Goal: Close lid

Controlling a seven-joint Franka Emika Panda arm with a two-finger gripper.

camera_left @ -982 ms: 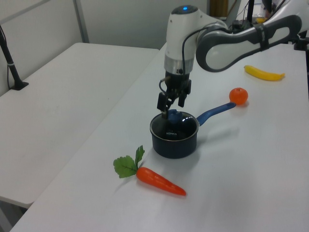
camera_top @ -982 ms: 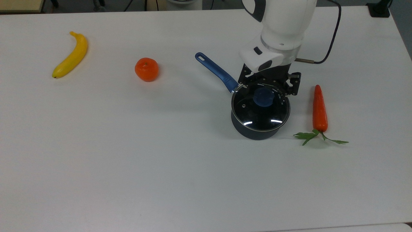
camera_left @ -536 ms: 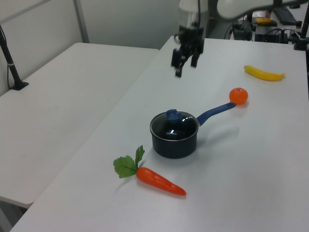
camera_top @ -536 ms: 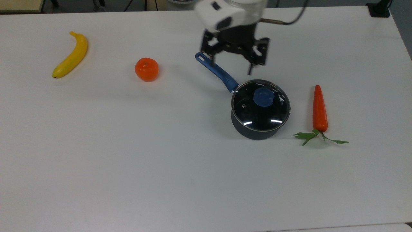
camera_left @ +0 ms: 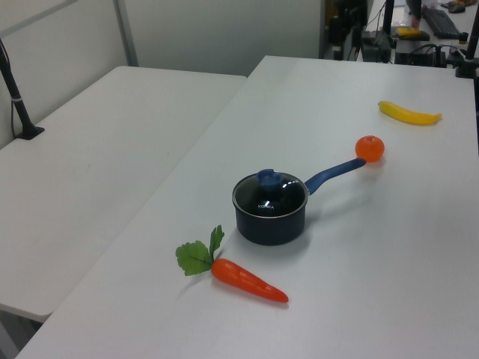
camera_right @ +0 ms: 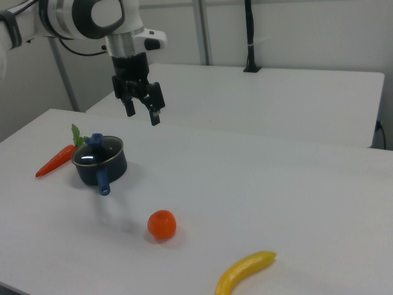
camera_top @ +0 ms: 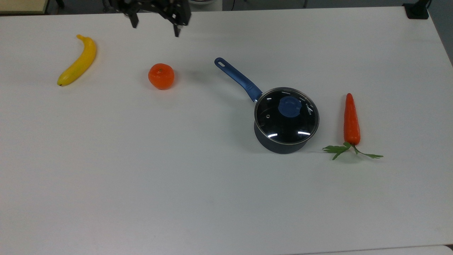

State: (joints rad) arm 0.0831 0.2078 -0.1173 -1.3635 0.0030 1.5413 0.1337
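Above table's far edge: pincer (camera_top: 154,29) spread, empty; lid (camera_top: 286,115) seated flush on saucepan (camera_top: 279,144).

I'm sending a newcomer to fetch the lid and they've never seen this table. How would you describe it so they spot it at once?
On the white table, find the dark saucepan with the long blue handle, between the orange and the carrot. The lid sits flat on top of that pan. It is the only round clear glass piece, with a thin metal rim and a blue knob at its centre.
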